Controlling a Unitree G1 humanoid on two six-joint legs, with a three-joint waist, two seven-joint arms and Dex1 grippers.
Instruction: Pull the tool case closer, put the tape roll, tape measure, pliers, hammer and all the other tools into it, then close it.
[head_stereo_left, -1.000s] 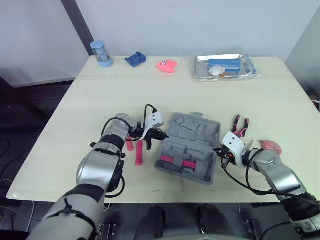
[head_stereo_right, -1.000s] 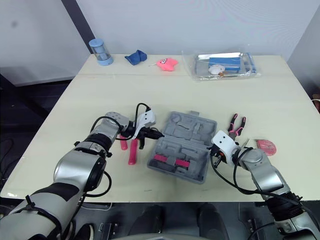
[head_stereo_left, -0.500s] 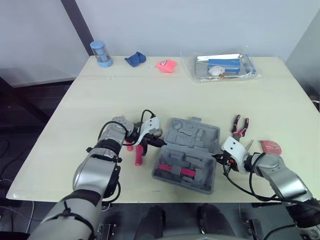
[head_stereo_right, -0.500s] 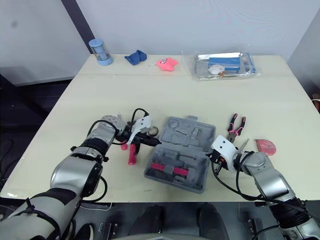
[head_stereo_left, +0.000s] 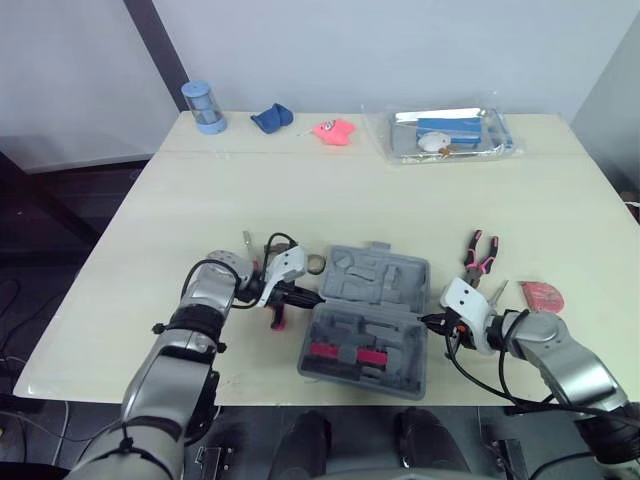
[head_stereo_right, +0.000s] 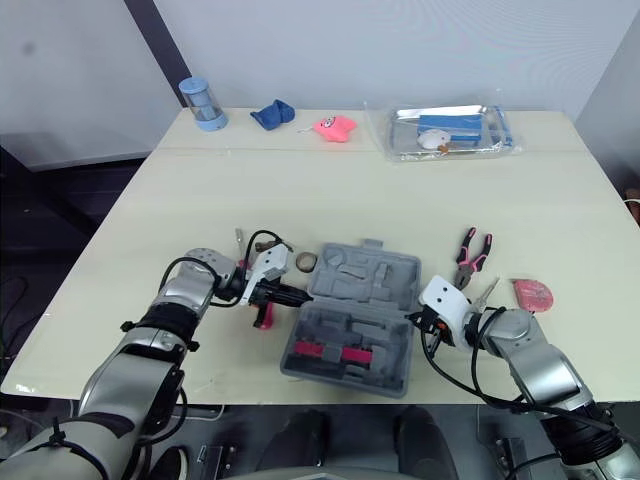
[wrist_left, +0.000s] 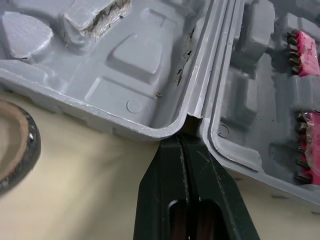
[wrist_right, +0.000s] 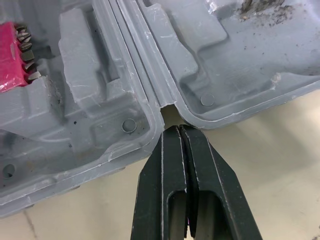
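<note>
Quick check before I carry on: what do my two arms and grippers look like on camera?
The left arm and right arm have silver-grey shells with black joints. Thin black cables loop at each wrist. The left gripper and right gripper each have a white housing and two flat, tapering black fingers with slots near the base.

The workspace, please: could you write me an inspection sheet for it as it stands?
Surface: pale table, no damage seen.
Job's things: grey case open near the front edge; tape roll beside its lid; pliers to its right; red-handled tool to its left.
Clutter: blue canister, blue cloth, pink item and clear bag along the far edge.
Grippers: left gripper and right gripper shut, tips at the case's hinge notches.
Cables: black loops at the wrists.
Surroundings: grey wall, dark floor.
</note>
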